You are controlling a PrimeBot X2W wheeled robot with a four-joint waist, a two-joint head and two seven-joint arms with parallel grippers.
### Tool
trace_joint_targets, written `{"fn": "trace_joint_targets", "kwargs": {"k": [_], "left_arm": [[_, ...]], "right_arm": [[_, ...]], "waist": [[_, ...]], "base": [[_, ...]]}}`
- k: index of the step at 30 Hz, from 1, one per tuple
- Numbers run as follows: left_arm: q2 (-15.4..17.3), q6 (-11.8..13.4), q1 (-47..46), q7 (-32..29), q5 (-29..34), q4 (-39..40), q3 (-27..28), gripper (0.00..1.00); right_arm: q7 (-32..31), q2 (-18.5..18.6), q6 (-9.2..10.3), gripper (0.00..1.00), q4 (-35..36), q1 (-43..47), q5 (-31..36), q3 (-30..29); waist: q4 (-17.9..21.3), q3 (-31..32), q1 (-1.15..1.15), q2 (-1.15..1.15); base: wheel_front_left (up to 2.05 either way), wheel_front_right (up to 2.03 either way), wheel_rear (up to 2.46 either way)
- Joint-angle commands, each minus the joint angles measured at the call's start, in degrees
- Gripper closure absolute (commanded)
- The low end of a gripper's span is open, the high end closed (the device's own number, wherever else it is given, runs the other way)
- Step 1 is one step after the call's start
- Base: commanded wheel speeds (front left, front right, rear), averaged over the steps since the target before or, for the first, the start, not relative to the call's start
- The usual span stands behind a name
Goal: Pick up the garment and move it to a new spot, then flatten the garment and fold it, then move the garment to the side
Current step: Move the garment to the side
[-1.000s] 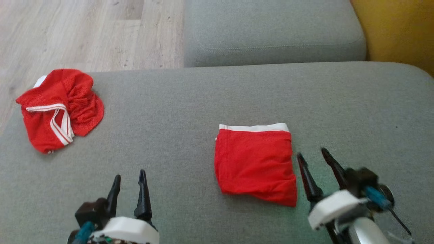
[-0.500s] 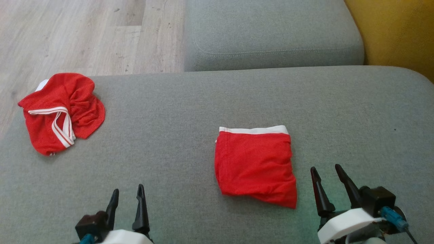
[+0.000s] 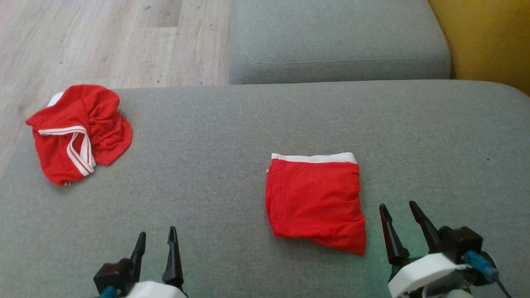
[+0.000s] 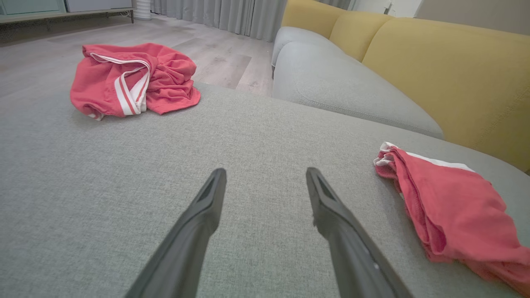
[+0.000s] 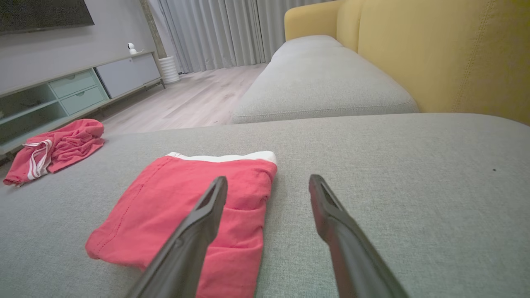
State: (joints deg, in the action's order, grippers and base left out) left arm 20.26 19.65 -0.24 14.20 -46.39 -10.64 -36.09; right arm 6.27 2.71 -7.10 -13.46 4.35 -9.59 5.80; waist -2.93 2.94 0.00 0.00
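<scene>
Fold looks done; side move next.
Left gripper (image 3: 157, 231), right gripper (image 3: 396, 204) gape empty; folded red cloth garment (image 3: 316, 203) lies just left of the latter.

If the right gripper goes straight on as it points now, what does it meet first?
Probably the grey cushion beside the folded red garment, maybe brushing its edge; depth is unclear.

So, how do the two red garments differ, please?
The folded garment lies flat, a neat rectangle; the crumpled garment is a bunched heap. The folded garment shows one white edge band; the crumpled garment, looped white stripes. Both are red, on the grey cushion.
</scene>
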Motion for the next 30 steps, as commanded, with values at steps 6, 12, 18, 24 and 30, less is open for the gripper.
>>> {"fn": "trace_joint_targets", "kwargs": {"k": [6, 12, 18, 24, 30], "left_arm": [[0.5, 0.1, -3.1, 0.7, 1.0, 2.1, 2.3, 0.0], [0.0, -0.2, -4.3, 0.7, 1.5, 3.1, 2.1, 0.0], [-1.4, -1.2, -5.6, 0.7, 1.9, 2.5, 1.8, 0.0], [-2.7, -2.0, -6.1, 0.8, 2.5, 1.6, 2.4, 0.0], [-3.7, -2.9, -6.6, 0.8, 4.0, 1.5, 3.6, 0.0]], "right_arm": [[-4.7, 0.2, -0.39, 0.0, 1.6, -6.0, 1.4, 1.0], [-15.6, 0.2, -0.39, 0.0, -1.3, -13.9, 0.9, 0.8], [-28.1, 0.2, -0.39, 0.0, -5.5, -19.0, 0.4, -1.9], [-35.0, 0.9, -0.39, 0.0, -7.8, -20.7, 1.2, -3.2], [-36.4, 1.7, -0.39, 1.0, -9.0, -22.3, -0.8, -3.0]], "waist": [[-1.2, -1.9, 0.0, 0.0], [-3.3, -4.9, 0.0, 0.0], [-6.4, -7.6, 0.0, 0.0], [-8.5, -9.8, 0.0, 0.0], [-8.4, -11.9, 0.0, 0.0]], "base": [[0.0, 0.0, 0.0], [0.0, 0.0, 0.0], [0.0, 0.0, 0.0], [0.0, 0.0, 0.0], [0.0, 0.0, 0.0]]}}
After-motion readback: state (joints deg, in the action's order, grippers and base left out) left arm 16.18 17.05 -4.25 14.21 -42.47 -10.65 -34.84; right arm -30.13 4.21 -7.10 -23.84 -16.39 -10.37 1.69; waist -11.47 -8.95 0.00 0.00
